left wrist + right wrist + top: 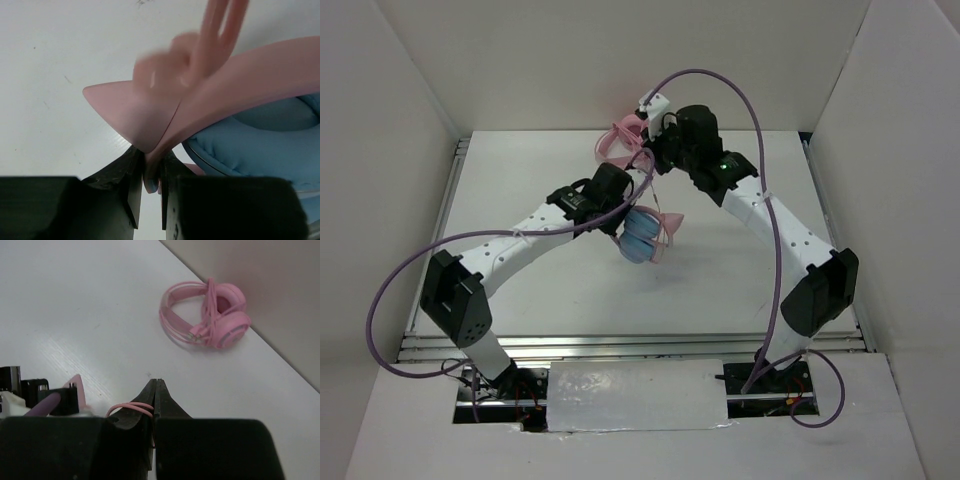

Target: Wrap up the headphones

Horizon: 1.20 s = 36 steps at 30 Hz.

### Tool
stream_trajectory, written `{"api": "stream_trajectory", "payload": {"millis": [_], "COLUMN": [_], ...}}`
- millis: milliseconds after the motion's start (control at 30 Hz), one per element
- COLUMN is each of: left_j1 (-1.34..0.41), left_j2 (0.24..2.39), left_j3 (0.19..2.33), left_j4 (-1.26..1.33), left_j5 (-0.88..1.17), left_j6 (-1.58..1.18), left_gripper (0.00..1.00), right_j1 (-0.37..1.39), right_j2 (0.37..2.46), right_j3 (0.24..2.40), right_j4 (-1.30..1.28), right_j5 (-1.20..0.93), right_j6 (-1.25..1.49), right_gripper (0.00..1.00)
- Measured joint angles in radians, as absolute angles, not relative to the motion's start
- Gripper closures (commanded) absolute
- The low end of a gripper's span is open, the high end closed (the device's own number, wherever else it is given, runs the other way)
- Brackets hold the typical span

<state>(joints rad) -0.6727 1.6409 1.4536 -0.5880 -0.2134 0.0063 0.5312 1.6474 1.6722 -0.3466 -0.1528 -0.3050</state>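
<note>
Holding arm, top view: the left gripper carries the headphones over the middle of the worktop, apparently lifted off it, blue cups hanging lowest
Far arm, top view: the right gripper stands beyond the headphones, toward the far edge, near the all-pink headphones
Grip, left wrist view: the left gripper is clamped on the pink headband at the foot of one cat ear; a blue ear cup lies to the right of the grip
Grip, right wrist view: the right gripper is pressed together, pinching the thin pink cable, with a small loop showing left of the tips
Background, right wrist view: the all-pink headphones lie on the worktop by the far wall, well apart, with a cord seemingly wound across the band
Governing relation: the cable appears to run from the headphones away to the right gripper, so the right arm would probably lead each turn around the headband while the left arm holds the headphones steady
</note>
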Motion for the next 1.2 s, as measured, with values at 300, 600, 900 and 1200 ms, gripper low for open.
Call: {"api": "stream_trajectory", "payload": {"millis": [300, 600, 900, 1200], "left_j1": [-0.568, -0.482, -0.406, -0.377], "left_j2": [1.784, 1.883, 1.892, 1.681], "left_j3": [1.602, 1.748, 1.831, 1.8], "left_j4": [-0.683, -0.756, -0.752, -0.695], "left_j5": [-0.416, -0.538, -0.398, -0.214], "left_j6": [-0.142, -0.337, -0.4, -0.395], "left_gripper": [1.0, 1.0, 1.0, 1.0], "right_j1": [0.697, 0.834, 0.805, 0.729], "right_j2": [1.614, 1.594, 1.542, 1.539], "right_j3": [1.687, 1.65, 1.393, 1.178], "right_j4": [-0.49, -0.64, -0.498, -0.174], "right_j5": [0.417, 0.476, 0.179, 0.04], "right_j6": [-0.194, 0.082, 0.187, 0.127], "right_gripper": [1.0, 1.0, 0.91, 0.59]}}
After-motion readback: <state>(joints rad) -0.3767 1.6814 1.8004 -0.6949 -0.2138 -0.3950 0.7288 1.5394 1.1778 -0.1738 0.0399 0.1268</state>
